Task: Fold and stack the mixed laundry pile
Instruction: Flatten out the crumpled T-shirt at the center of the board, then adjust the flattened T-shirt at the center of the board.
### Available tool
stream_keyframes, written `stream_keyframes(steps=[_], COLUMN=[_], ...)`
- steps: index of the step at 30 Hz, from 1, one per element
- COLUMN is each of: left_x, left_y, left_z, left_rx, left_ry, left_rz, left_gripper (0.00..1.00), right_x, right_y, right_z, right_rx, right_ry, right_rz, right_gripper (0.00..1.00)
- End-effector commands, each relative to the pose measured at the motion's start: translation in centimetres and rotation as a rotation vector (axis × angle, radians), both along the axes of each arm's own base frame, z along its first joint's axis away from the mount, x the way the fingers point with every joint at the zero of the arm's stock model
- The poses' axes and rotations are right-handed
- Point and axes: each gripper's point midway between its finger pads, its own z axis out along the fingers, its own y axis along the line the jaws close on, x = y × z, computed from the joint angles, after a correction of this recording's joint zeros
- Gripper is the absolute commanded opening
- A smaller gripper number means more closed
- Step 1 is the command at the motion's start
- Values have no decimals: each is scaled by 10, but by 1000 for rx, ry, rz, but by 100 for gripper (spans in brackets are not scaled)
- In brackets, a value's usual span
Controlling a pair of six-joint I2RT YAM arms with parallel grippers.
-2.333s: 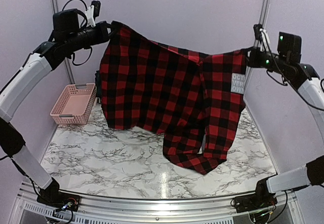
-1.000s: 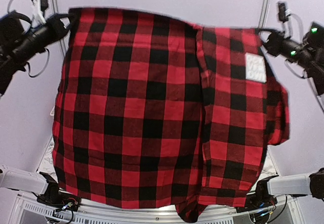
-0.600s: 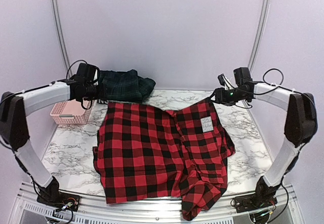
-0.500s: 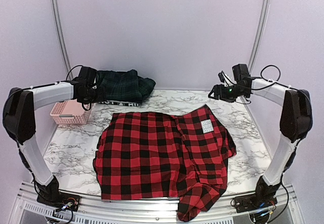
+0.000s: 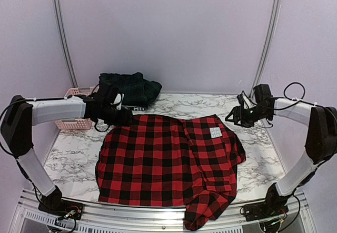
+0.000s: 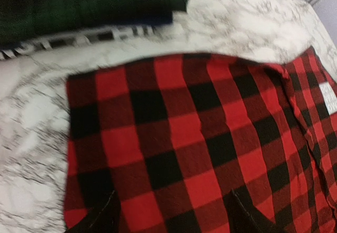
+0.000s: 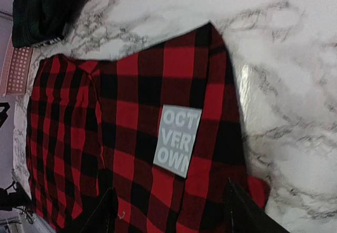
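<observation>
Checked shirt, just released and laid flat.
Top view: one red-and-black checked shirt (image 5: 168, 164), aloft moments before, lay spread on the surface (image 5: 68, 164), ready for folding; one dark green plaid piece (image 5: 129, 84) atop one navy piece (image 5: 131, 107), far left; one pink basket (image 5: 71, 92). Left wrist: left jaws spread, empty, over its far-left corner. Right wrist: right jaws spread, empty, near one white label (image 7: 176, 146).

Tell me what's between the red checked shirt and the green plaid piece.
Left wrist view: a white lettered band, then bare marble table.
</observation>
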Motion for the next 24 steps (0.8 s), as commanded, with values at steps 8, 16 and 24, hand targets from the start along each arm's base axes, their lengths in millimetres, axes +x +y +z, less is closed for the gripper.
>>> stream_keyframes(steps=[8, 16, 24], left_x=[-13, 39, 50], left_y=[-17, 22, 20], left_z=[-105, -125, -72], left_rx=[43, 65, 41], left_ry=[264, 298, 205], left_rz=[22, 128, 98], left_gripper=[53, 47, 67], right_x=[-16, 44, -3], right_y=[36, 39, 41], right_z=[-90, -84, -3], right_rx=[178, 161, 188], right_ry=[205, 164, 95], right_rz=[47, 60, 70], right_gripper=[59, 56, 59])
